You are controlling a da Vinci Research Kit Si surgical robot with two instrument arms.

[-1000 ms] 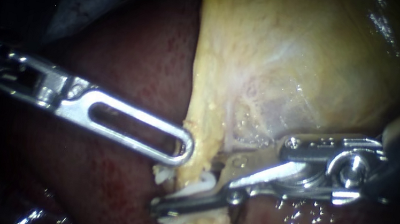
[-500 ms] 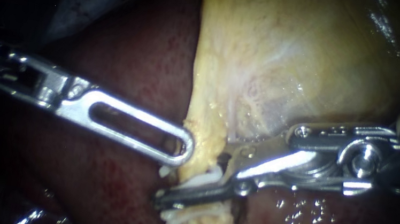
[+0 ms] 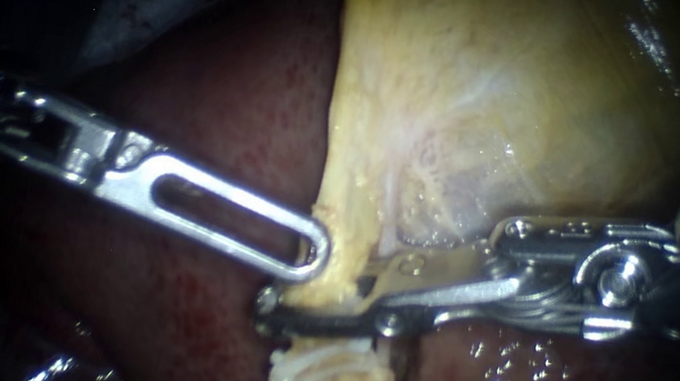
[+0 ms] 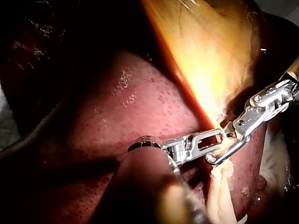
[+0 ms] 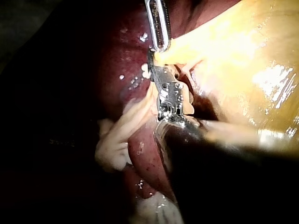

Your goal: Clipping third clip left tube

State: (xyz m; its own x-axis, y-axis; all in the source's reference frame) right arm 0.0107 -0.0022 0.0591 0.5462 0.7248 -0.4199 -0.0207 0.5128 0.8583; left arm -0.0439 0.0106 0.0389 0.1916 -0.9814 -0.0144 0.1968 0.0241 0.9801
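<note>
My left instrument (image 3: 312,255) comes in from the left, its slotted jaws shut on the yellow lower edge of the gallbladder (image 3: 483,104). My right instrument (image 3: 270,306) reaches in from the right. Its thin jaws lie across the pale tube (image 3: 346,376) just below that edge and press on it from both sides. Under the jaws sit white lumps (image 3: 295,375); I cannot tell whether they are clips or tissue. In the left wrist view my left instrument (image 4: 217,137) meets my right instrument (image 4: 215,158) at the tube. In the right wrist view my right instrument (image 5: 154,63) ends just below the slotted jaw (image 5: 159,28).
Dark red liver (image 3: 237,90) surrounds the gallbladder and lies under both instruments. Wet glints show on the liver (image 3: 504,366) below my right instrument's wrist. Pale strands (image 5: 117,135) hang beside my right instrument's shaft.
My right instrument's jaws have slid up the tube towards the gallbladder's edge and drawn closer together. White material still shows just under them. The left instrument has held still.
</note>
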